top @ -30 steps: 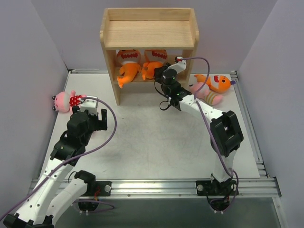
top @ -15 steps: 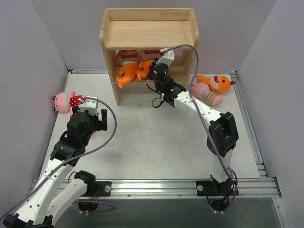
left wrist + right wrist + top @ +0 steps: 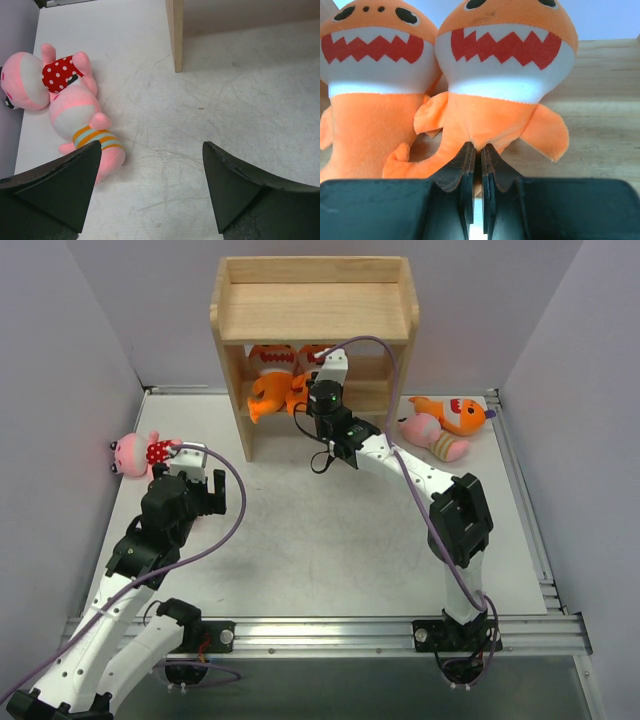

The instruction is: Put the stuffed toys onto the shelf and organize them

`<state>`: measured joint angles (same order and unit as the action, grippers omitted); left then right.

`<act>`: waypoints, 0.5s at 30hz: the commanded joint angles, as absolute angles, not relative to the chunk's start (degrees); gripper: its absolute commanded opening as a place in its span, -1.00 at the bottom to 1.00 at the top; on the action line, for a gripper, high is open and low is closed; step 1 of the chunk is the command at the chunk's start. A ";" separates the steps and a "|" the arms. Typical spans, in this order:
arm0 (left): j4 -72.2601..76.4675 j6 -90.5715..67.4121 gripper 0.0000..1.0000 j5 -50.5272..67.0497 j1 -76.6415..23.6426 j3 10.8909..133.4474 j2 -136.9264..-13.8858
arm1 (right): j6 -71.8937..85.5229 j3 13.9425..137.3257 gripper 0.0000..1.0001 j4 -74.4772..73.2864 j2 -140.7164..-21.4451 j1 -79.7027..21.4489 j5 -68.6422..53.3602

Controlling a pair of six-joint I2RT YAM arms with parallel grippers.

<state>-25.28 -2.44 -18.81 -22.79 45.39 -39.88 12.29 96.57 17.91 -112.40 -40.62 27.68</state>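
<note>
Now | placing: right gripper [image 3: 475,147] pinches orange toothy plush fish [image 3: 505,65] on wooden shelf [image 3: 605,115] | left gripper [image 3: 151,147] splayed wide | next I'd release.

Table [image 3: 320,530] bears shelf [image 3: 313,340], pink dolls [image 3: 80,112], orange fish [image 3: 460,415].

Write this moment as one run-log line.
right tool: shut, tips at orange fish on shelf | left tool: open, near two pink dolls
</note>
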 commanded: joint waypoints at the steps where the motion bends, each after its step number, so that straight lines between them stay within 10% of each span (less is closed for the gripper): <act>1: -22.67 -2.02 0.82 -18.37 -22.94 45.44 -39.38 | 10.28 97.47 -1.00 20.74 -111.89 -41.05 29.88; 15: -22.67 -2.02 0.82 -18.46 -22.94 45.44 -39.20 | 4.92 97.64 -1.00 21.98 -111.09 -41.31 34.63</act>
<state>-25.28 -2.37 -18.81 -22.79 45.39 -39.86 7.27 95.81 20.01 -112.40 -40.66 32.80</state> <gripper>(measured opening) 0.907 0.066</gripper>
